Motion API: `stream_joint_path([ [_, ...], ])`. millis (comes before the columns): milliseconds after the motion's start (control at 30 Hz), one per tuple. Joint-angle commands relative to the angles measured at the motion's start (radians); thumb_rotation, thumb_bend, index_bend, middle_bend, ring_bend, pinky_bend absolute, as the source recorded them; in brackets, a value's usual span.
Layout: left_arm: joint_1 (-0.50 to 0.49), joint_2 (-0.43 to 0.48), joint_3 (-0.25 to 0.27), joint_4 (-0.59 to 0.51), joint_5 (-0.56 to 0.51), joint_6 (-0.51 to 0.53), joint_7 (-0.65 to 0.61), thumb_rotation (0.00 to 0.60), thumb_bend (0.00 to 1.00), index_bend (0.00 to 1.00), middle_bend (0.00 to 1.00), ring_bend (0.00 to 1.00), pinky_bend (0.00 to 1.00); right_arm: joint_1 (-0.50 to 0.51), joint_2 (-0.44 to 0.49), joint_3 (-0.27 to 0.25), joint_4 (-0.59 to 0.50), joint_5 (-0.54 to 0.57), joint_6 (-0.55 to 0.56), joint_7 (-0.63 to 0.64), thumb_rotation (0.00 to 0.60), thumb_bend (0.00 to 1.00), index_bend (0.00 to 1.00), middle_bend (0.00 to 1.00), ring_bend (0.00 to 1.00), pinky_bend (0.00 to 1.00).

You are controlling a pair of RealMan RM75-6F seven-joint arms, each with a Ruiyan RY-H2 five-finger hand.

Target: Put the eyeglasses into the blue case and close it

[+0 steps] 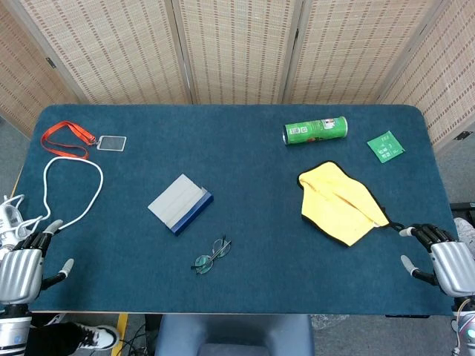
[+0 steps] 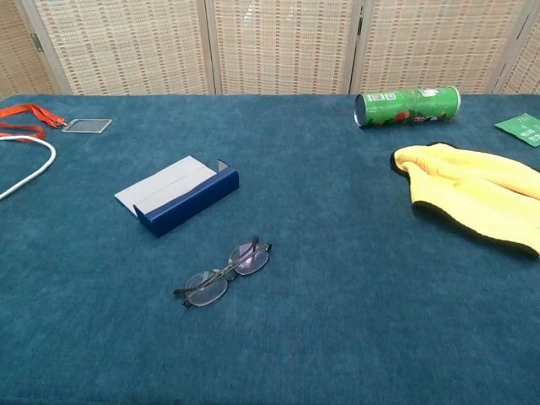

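Note:
The thin-framed eyeglasses lie folded on the blue tablecloth near the front edge, centre-left. Just behind them sits the blue case, its grey lid lying open and flat. My left hand hovers over the table's front left corner, fingers spread and holding nothing. At the front right corner my right hand is also empty, fingers apart. Both hands are far from the glasses and the case. The chest view shows neither hand.
A yellow cloth lies right of centre. A green can lies on its side behind it, with a green packet further right. A red lanyard with badge and a white cable lie at the left.

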Motion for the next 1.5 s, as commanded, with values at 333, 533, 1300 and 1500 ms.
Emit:
stream_joint_path([
  [333,-0.008,-0.004,0.002,0.002,-0.007,-0.020,0.003,0.600,0.31,0.19,0.31,0.30,0.42,0.000,0.002,-0.003,-0.002,0.003,-0.004,0.000,0.600,0.32,0.32,0.30,0.27,0.31],
  [533,-0.034,-0.008,-0.009,0.020,0.010,-0.040,-0.013,0.600,0.31,0.19,0.32,0.30,0.42,-0.003,0.006,0.003,-0.005,0.009,0.003,-0.009,0.600,0.32,0.32,0.30,0.27,0.31],
  [1300,-0.538,0.004,-0.087,0.076,0.171,-0.601,-0.067,0.600,0.60,0.24,0.95,0.91,0.99,0.014,0.046,0.019,-0.087,0.015,-0.008,-0.086,0.600,0.34,0.32,0.30,0.27,0.31],
  [1500,-0.657,-0.064,-0.111,0.112,0.080,-0.760,0.000,0.600,0.72,0.25,0.98,0.95,1.00,0.015,0.053,0.016,-0.096,0.023,-0.020,-0.097,0.600,0.38,0.32,0.30,0.27,0.31],
])
